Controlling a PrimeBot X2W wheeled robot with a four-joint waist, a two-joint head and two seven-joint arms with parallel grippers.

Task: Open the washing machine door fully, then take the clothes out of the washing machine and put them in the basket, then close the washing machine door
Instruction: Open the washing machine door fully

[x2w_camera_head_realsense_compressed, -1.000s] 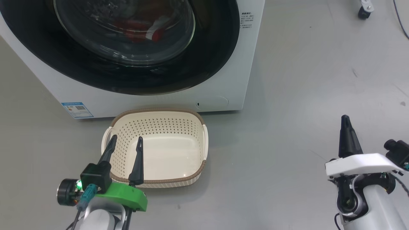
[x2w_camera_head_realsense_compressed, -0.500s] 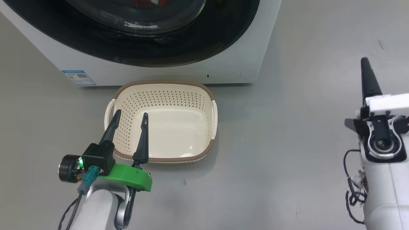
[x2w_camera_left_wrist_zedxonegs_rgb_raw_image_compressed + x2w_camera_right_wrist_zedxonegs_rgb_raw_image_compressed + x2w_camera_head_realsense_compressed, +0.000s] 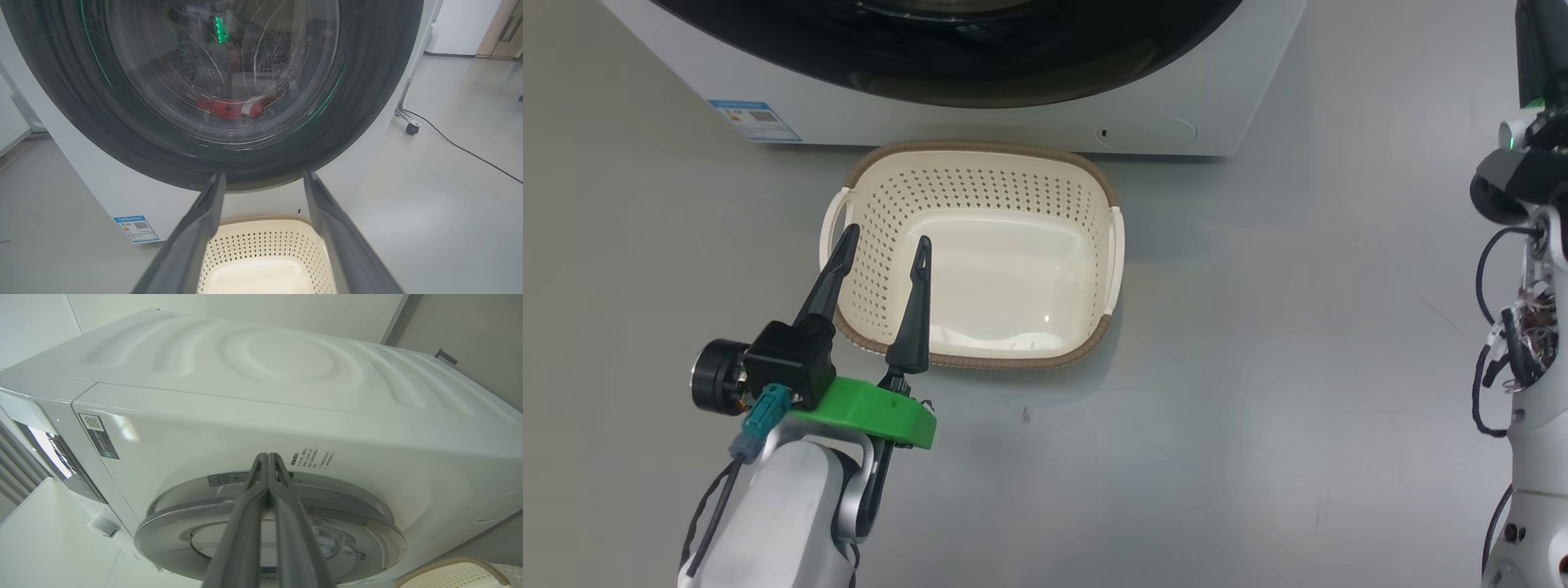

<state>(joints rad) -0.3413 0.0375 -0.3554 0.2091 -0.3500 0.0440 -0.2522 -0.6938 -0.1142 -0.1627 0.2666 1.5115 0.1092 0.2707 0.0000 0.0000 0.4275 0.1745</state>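
Since the earlier frames the head camera had tipped and swung, so the whole scene sat differently in its view. Apart from that, the right arm had lifted: its right hand (image 3: 268, 455) had risen from low on the right, and in the head view its wrist stood at the far right edge. In the right wrist view its two fingers lay pressed together, holding nothing, with the tips lined up on the rim of the washing machine door (image 3: 269, 522). Contact could not be made out. The door lay flat against the front of the washing machine (image 3: 1013, 131), shut as far as could be seen. The clothes (image 3: 229, 108) showed as a red and white heap low in the drum, behind the door glass. A blue label (image 3: 756, 121) sat at the lower left corner of the machine's front. The basket (image 3: 980, 147) stood on the grey floor (image 3: 1258, 367), just in front of the machine and under the door, far rim close to the white panel. The left hand (image 3: 886, 235) hung over the near left part of the basket, fingers spread wide and pointing toward the machine, its tips over the left wall in the head view. A caster (image 3: 412, 128) and a dark cable (image 3: 461, 149) lay on the floor to the right of the machine.
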